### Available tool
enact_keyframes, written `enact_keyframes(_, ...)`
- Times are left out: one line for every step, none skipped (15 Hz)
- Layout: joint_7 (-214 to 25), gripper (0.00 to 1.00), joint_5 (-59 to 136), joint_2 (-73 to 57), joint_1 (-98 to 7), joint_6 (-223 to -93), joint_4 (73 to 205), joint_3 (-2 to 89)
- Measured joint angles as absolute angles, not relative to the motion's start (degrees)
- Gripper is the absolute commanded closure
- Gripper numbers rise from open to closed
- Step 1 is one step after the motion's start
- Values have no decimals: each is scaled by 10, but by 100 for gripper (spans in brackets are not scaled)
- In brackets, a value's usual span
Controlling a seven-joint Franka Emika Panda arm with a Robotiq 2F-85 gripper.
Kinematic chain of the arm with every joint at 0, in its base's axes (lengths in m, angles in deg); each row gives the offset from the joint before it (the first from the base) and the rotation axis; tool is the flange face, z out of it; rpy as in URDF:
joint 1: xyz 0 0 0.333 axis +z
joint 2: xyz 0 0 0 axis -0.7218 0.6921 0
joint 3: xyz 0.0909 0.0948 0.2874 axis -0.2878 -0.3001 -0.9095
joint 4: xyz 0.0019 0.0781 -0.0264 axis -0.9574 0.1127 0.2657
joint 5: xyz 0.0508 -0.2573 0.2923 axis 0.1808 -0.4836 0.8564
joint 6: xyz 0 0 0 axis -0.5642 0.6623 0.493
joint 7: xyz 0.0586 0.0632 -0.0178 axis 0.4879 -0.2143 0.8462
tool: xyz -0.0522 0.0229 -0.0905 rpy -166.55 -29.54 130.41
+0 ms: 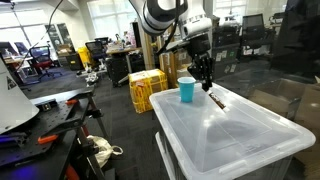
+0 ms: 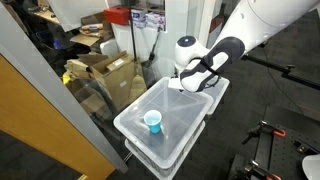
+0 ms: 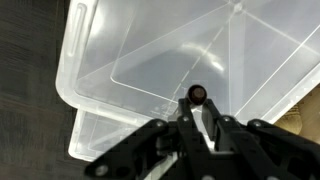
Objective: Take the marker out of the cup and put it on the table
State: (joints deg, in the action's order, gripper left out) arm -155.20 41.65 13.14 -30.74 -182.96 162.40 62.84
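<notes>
Gripper (image 3: 198,110) tight on the marker (image 3: 197,94), out of the cup (image 1: 187,91) and near it, over the table (image 1: 250,140) under the cup.

You had the table (image 1: 245,140) (image 2: 190,105) (image 3: 130,60), a translucent white lid with a raised rim; the cup (image 1: 187,91) (image 2: 153,121) stood upright near its corner.
</notes>
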Motion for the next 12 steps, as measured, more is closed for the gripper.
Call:
enact_keyframes(-1562, 95, 415, 138, -303, -1829, 1618, 631)
enact_keyframes(-1573, 88, 414, 145, -299, -1828, 1612, 633)
enact_keyframes(-1582, 57, 412, 151, -296, -1827, 1607, 635)
enact_keyframes(-1592, 55, 411, 157, -294, -1825, 1602, 636)
enact_keyframes(-1600, 49, 410, 162, -293, -1823, 1598, 636)
enact_keyframes(-1605, 41, 409, 166, -291, -1822, 1595, 636)
enact_keyframes(-1613, 34, 408, 168, -290, -1822, 1593, 636)
enact_keyframes(-1618, 27, 406, 170, -289, -1822, 1592, 636)
enact_keyframes(-1624, 19, 404, 170, -288, -1822, 1591, 636)
enact_keyframes(-1625, 12, 402, 170, -286, -1822, 1591, 636)
enact_keyframes(-1626, 4, 402, 170, -284, -1822, 1590, 637)
enact_keyframes(-1626, 1, 401, 170, -283, -1822, 1590, 637)
